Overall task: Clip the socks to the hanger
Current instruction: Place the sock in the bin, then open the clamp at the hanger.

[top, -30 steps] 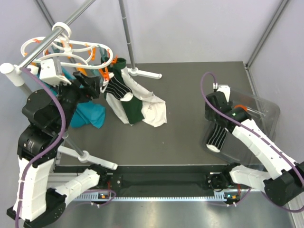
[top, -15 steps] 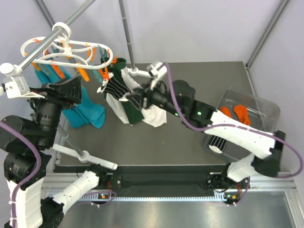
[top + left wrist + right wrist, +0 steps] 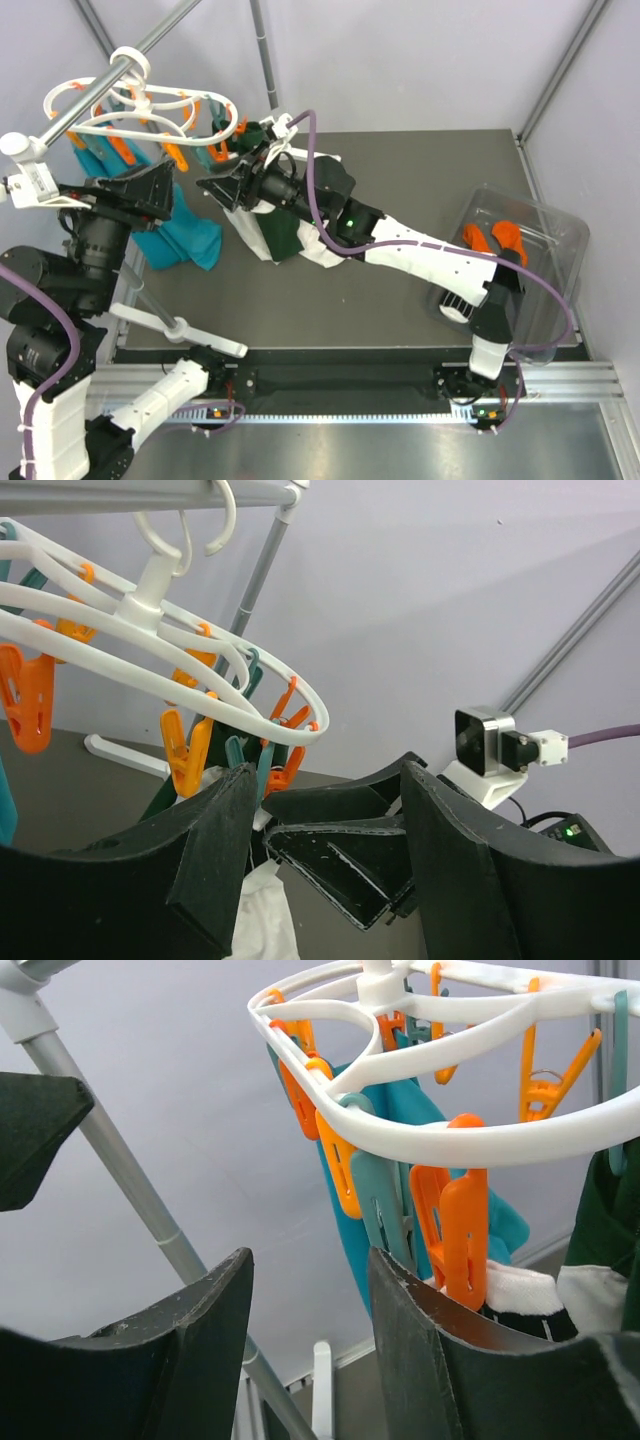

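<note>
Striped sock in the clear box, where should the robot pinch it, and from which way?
Best from straight above, I think: the clear box has walls all round and an open top. The striped sock lies flat in its near left corner, so pinch across its narrow middle, clear of the walls. The right arm covers its far end.

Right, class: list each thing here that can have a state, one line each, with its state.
hanger, hooked on the rail
orange socks, loose in the bin, unclipped
striped sock, loose in the bin, unclipped
teal cloth, hanging from the hanger
left gripper, jaws open, empty
right gripper, jaws open, empty, beside the hanger
</note>
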Tool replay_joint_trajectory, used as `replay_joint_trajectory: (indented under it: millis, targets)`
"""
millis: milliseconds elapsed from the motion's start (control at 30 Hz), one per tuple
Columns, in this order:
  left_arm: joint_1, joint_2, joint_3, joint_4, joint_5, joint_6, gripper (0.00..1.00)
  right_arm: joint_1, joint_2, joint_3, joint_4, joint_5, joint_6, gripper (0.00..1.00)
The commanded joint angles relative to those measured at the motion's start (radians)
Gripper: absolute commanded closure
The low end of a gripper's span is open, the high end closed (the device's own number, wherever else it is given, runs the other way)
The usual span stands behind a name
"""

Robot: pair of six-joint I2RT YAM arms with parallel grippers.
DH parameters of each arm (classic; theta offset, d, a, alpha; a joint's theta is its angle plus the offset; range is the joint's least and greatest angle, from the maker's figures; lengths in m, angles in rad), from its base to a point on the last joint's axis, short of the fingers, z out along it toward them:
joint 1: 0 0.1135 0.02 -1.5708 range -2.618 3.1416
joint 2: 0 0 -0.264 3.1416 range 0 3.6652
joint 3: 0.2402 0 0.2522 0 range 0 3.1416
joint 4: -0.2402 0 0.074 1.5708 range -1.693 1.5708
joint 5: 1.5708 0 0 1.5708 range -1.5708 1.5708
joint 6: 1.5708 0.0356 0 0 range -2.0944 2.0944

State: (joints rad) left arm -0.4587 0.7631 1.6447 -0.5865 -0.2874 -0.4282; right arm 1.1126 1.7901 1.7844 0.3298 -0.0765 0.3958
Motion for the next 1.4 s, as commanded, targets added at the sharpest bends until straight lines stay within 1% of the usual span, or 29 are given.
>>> replay_joint_trajectory:
  millis: [0, 233, 567, 633, 833, 900, 1100, 1133, 1367]
  targets:
    - [0.002, -0.016, 0.013, 0.040, 0.017, -0.014, 0.36, 0.009, 0.012, 0.076, 0.086, 0.001, 0.029, 0.50]
    - [0.002, -0.019, 0.006, 0.039, 0.027, -0.020, 0.36, 0.004, 0.022, 0.073, 0.063, 0.035, 0.020, 0.46]
    - [0.002, -0.018, -0.008, 0.050, 0.033, -0.027, 0.36, 0.004, 0.069, 0.151, -0.061, 0.073, -0.095, 0.46]
    - [0.002, -0.021, -0.010, 0.050, 0.030, -0.024, 0.36, 0.004, 0.080, 0.168, -0.090, 0.110, -0.127, 0.46]
    - [0.002, -0.025, -0.026, 0.056, 0.028, -0.024, 0.36, 0.004, 0.109, 0.193, -0.107, 0.124, -0.175, 0.46]
    - [0.002, -0.022, -0.034, 0.056, 0.022, -0.030, 0.37, 0.004, 0.129, 0.217, -0.118, 0.127, -0.184, 0.47]
    - [0.002, -0.005, -0.039, 0.037, 0.011, -0.055, 0.39, 0.006, 0.153, 0.247, -0.094, 0.127, -0.196, 0.56]
    - [0.002, -0.007, -0.040, 0.036, 0.011, -0.057, 0.39, 0.006, 0.155, 0.245, -0.089, 0.129, -0.198, 0.59]
    - [0.002, -0.018, -0.060, 0.042, -0.018, -0.073, 0.40, 0.004, 0.170, 0.270, -0.064, 0.123, -0.212, 0.67]
